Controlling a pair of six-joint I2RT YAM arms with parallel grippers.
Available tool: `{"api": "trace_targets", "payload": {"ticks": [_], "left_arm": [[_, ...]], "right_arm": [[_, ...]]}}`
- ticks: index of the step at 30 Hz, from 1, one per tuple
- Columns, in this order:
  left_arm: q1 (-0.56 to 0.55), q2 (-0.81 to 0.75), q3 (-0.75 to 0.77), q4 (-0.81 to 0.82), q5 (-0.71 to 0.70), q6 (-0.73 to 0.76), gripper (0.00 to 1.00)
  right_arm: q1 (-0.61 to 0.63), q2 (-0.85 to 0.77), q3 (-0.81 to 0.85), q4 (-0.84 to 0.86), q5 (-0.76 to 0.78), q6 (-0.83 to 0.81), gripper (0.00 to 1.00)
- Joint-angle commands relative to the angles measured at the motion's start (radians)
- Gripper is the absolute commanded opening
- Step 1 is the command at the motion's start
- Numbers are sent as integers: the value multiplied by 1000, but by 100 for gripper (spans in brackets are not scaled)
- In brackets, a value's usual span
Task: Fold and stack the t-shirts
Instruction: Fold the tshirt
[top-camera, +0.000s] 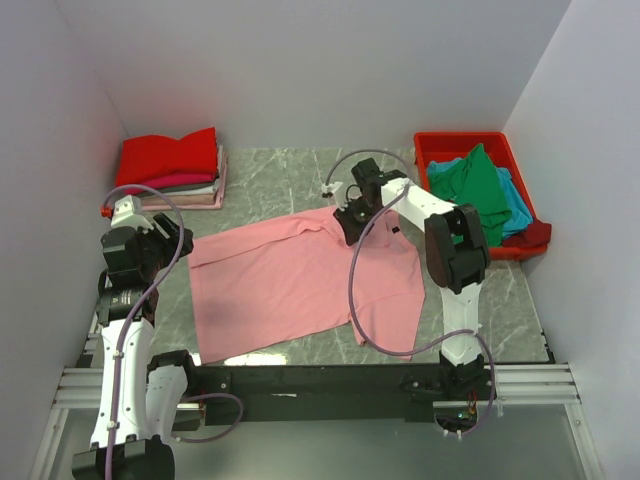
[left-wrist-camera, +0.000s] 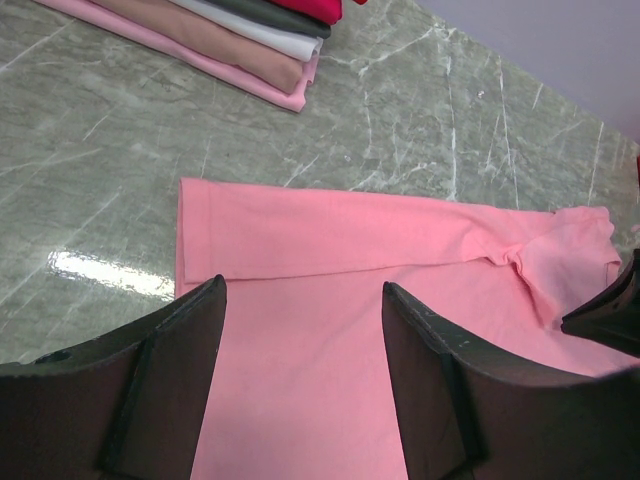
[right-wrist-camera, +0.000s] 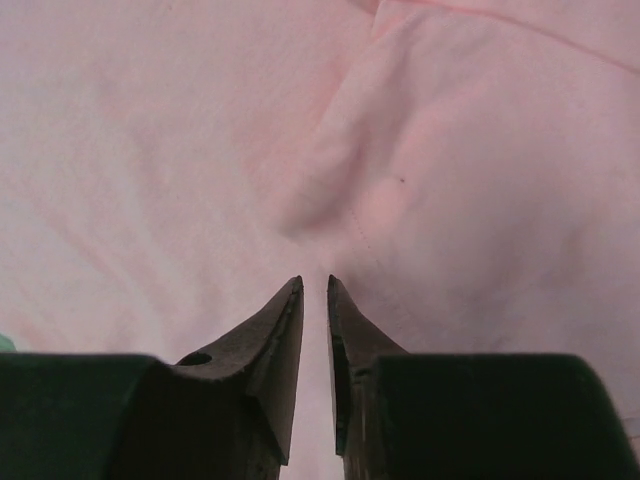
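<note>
A light pink t-shirt (top-camera: 300, 285) lies spread on the marble table, with one strip folded over along its far edge (left-wrist-camera: 330, 235). My right gripper (top-camera: 350, 222) is low over the shirt's top edge near a bunched wrinkle (right-wrist-camera: 320, 170). Its jaws (right-wrist-camera: 315, 282) stand a narrow gap apart with nothing between them. My left gripper (top-camera: 168, 240) hovers open over the shirt's left part (left-wrist-camera: 300, 290), holding nothing. Several folded t-shirts (top-camera: 175, 170), red on top, are stacked at the back left. Green (top-camera: 475, 185), teal-blue (top-camera: 515, 205) and maroon (top-camera: 535, 235) t-shirts lie crumpled at the back right.
The crumpled shirts sit in a red plastic bin (top-camera: 460, 140) against the right wall. White walls close in the table on three sides. The folded stack (left-wrist-camera: 250, 40) lies just beyond the pink shirt's left corner. A cable loops from the right arm over the shirt (top-camera: 375, 335).
</note>
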Motion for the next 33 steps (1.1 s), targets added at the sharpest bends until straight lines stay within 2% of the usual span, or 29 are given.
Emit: {"api": "trace_targets", "payload": {"ticks": [1, 5, 10, 15, 18, 21, 25, 29, 30, 33], "left_arm": [[2, 0, 1, 32, 21, 20, 69], [2, 2, 1, 32, 23, 20, 69], [2, 2, 1, 30, 21, 20, 69], [2, 9, -7, 41, 33, 5, 70], [4, 41, -19, 52, -9, -46, 75], [17, 132, -27, 50, -34, -165, 78], [30, 294, -68, 146, 41, -338, 75], [34, 429, -81, 265, 32, -432, 70], [34, 480, -73, 280, 29, -449, 67], [36, 573, -42, 306, 9, -465, 64]], "right_arm": [[19, -56, -24, 2, 19, -39, 24], [36, -73, -44, -21, 35, -65, 34], [17, -119, -39, -27, 16, -59, 34], [-130, -114, 71, 111, 33, 163, 33], [-220, -22, 190, 116, 60, 286, 37], [-277, 100, 329, 71, 52, 341, 41], [-311, 226, 445, 47, 27, 381, 44], [-309, 291, 513, 41, 22, 404, 45], [-309, 303, 522, 37, 18, 406, 45], [-311, 337, 553, 27, -4, 420, 45]]}}
